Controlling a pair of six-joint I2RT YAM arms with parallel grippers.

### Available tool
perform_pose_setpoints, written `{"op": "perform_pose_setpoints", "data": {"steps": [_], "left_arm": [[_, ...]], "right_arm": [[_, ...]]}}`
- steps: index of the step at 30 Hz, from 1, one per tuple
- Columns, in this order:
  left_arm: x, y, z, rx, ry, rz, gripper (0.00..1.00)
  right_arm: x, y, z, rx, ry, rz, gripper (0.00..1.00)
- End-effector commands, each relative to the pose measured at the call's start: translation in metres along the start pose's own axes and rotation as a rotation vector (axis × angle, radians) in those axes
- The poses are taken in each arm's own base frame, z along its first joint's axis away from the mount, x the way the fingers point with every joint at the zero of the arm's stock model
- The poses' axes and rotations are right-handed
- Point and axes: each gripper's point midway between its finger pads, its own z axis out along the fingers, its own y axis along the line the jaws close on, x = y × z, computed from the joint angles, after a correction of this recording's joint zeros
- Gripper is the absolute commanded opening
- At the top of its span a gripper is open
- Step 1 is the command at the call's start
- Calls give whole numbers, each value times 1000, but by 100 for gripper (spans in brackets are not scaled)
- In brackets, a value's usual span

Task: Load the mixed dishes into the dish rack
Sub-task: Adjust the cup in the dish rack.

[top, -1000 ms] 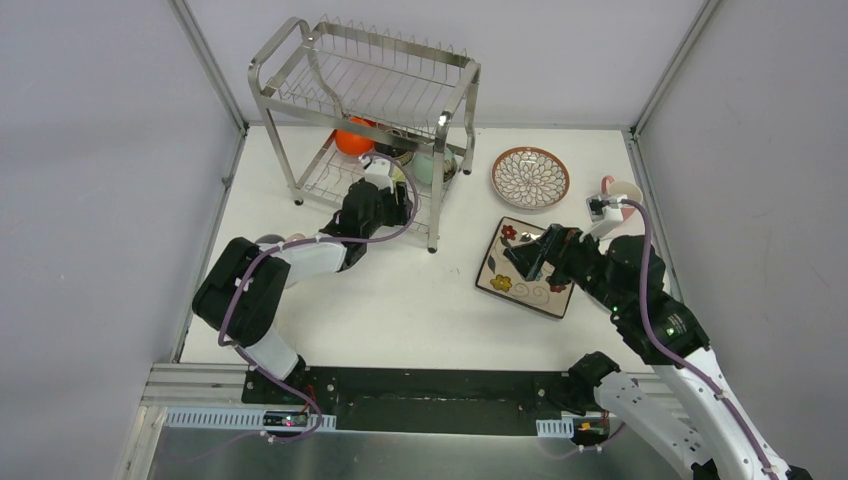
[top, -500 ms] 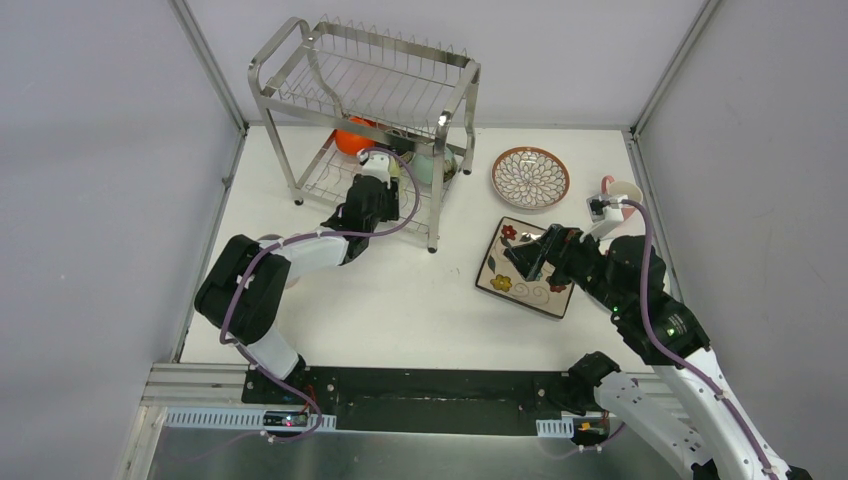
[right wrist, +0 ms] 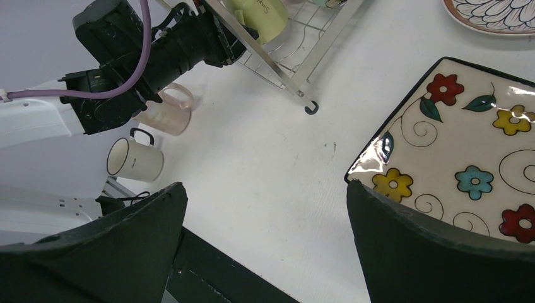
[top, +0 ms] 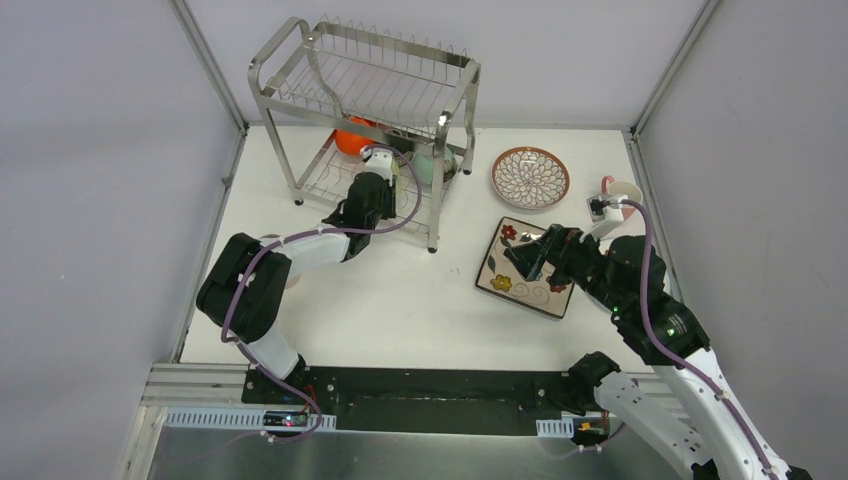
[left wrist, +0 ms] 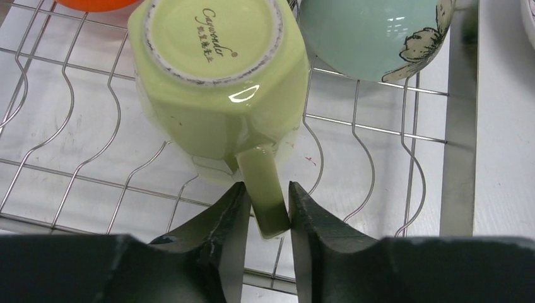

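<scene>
ok so left side first: the left gripper (left wrist: 268, 201) has its fingers (left wrist: 227, 221) pulled in close, one on each side of the handle (left wrist: 264, 189) of the yellow-green mug (left wrist: 214, 82); from the wrist view both pads look pressed right against the handle, so I'd call that pinched on it; the mug sits on the lower wire shelf (left wrist: 378, 129) of the dish rack (top: 365, 75) with its base turned toward the wrist camera and the handle sticking out toward the fingers; right next to it on the same shelf is the mint bowl (left wrist: 372, 35), and a sliver of the orange bowl (left wrist: 94, 3) peeks in at the top edge; from above, the left arm reaches in under the rack's top tier, which has nothing on it

right side: the right gripper (right wrist: 265, 189) is spread as wide as it goes, nothing between the fingers; it hangs over the table (right wrist: 265, 145) at a corner of the square floral plate (right wrist: 467, 139); one finger overlaps the plate's edge in the wrist view, but can't tell if it actually touches; the plate lies flat on the table, right of the rack; the brown-rimmed plate (top: 530, 177) lies just beyond it, also flat; over by the left arm a white mug (right wrist: 134, 159) and a pink mug (right wrist: 165, 110) stand on the table outside the rack
</scene>
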Motion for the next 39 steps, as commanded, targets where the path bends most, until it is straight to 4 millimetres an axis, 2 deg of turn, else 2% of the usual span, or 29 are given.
{"op": "perform_pose_setpoints", "data": {"steps": [1, 6, 12, 21, 31, 35, 39], "left_arm": [[-12, -5, -1, 23, -24, 25, 27], [-8, -4, -9, 42, -26, 26, 19], [-18, -7, -12, 81, -54, -10, 11], [-32, -21, -11, 155, -94, -69, 8], [-33, -35, -14, 237, -112, -80, 7], [-36, -36, -14, 238, -119, -83, 6], [-33, -26, -13, 191, -113, -85, 3]], "right_arm": [[-9, 3, -2, -12, -41, -16, 100], [-9, 4, -2, -14, -43, -14, 100], [-9, 4, -3, -18, -43, -13, 100], [-9, 4, -3, -16, -44, -12, 100], [-8, 3, -1, -13, -40, -12, 100], [-9, 3, -1, -14, -41, -12, 100], [-9, 4, -2, -17, -42, -13, 100]]}}
